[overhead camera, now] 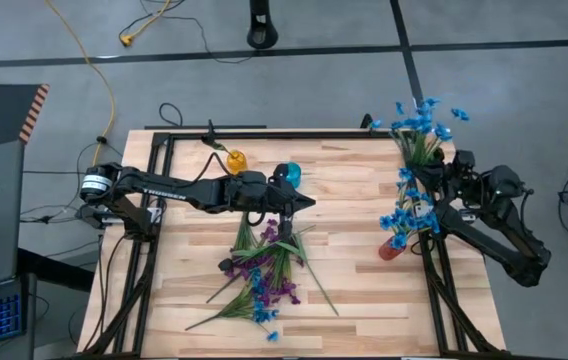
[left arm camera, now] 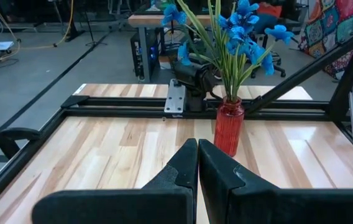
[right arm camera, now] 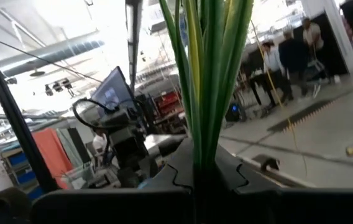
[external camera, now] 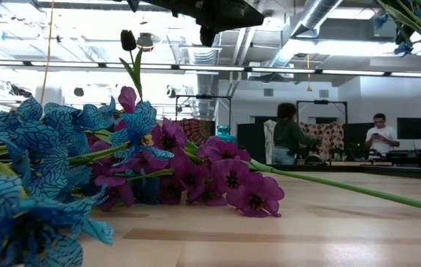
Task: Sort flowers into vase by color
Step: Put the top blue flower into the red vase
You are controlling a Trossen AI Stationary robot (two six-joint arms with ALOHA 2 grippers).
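Observation:
A pile of blue and purple flowers [overhead camera: 264, 265] lies on the wooden table's middle, their blossoms close in the low view [external camera: 225, 178]. A red vase [overhead camera: 389, 250] with blue flowers [left arm camera: 235, 28] stands upright at the right side. My right gripper [right arm camera: 204, 165] is shut on a bunch of blue flowers [overhead camera: 419, 120] above the table's far right corner. My left gripper [left arm camera: 198, 155] hovers shut above the table's middle [overhead camera: 299, 200], touching nothing. My right gripper pinches several green stems [right arm camera: 204, 134] of the blue bunch together between its two fingers. The stems run on past the fingers, slanting up and away. The bunch is lifted clear, with its blossoms [overhead camera: 424, 115] beyond the table's far edge.
An orange vase [overhead camera: 236, 160] and a teal vase [overhead camera: 289, 175] stand at the far middle, close to my left arm. A black frame [overhead camera: 264, 133] runs round the table's edges. People stand in the room beyond the table [external camera: 292, 133].

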